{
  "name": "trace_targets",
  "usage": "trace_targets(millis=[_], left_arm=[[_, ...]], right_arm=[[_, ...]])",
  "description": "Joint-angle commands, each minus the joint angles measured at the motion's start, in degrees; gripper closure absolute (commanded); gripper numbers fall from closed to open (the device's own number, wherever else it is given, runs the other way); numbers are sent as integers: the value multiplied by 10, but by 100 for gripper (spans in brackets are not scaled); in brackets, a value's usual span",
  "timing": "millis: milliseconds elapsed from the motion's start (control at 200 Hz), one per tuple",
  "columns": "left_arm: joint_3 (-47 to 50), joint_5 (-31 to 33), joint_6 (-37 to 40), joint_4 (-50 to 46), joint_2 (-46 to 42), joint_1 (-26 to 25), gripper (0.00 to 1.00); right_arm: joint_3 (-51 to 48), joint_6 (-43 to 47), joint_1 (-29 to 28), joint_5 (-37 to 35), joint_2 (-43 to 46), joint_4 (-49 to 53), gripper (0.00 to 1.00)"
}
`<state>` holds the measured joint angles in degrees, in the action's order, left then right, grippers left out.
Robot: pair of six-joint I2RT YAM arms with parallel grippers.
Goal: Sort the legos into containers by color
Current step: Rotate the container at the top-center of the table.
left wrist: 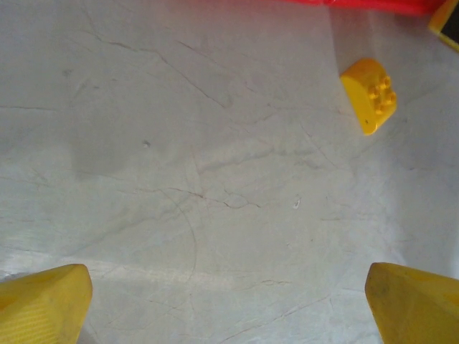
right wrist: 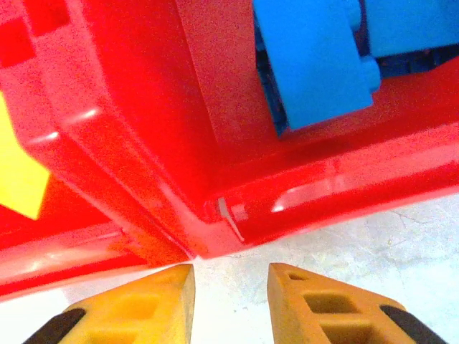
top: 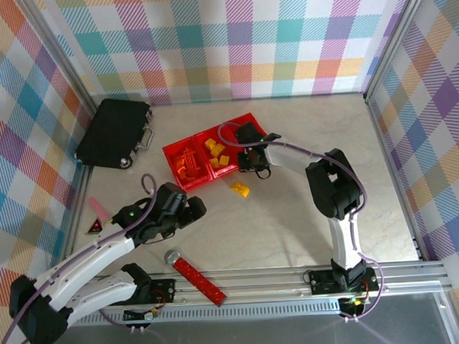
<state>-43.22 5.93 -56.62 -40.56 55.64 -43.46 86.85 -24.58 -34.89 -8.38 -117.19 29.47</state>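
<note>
Overhead view: three joined red bins [top: 171, 156] stand mid-table, the row running obliquely from near left to far right. The left-hand compartment holds orange bricks [top: 187, 165] and the middle one holds yellow bricks [top: 217, 153]. A single yellow brick [top: 240, 189] lies on the bare table [top: 293, 230], just in front of the bins and apart from them. The left gripper [top: 194, 208] hovers over the table, to the near left of this loose brick. In its wrist view the yellow fingers [left wrist: 43, 304] stand spread wide with nothing between them, and the brick [left wrist: 369, 93] lies ahead, studs showing, near the red rim. The right gripper [top: 255, 163] sits at the near wall of the right-hand compartment. Its wrist view shows the two fingers [right wrist: 143, 312] drawn close together, a narrow strip of table between them and nothing held. Beyond them rises the red wall [right wrist: 143, 107], with blue bricks [right wrist: 315, 57] lying inside. A black case [top: 115, 131] rests at far left, and a red bar [top: 200, 276] with a silver end lies near the arm bases.
</note>
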Motion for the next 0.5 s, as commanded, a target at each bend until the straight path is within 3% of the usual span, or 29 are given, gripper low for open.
trace_targets(millis=[0,200,495], left_arm=[[-55,48,-39,1,58,-44,3],[-168,88,-102,3,237,-117,0],[-331,125,-192,-29,460,-104,0]], right_arm=[[-10,3,5,11,44,9,64],[-107,3,35,1,192,19,53],[-301,-19,84,-12,505,19,35]])
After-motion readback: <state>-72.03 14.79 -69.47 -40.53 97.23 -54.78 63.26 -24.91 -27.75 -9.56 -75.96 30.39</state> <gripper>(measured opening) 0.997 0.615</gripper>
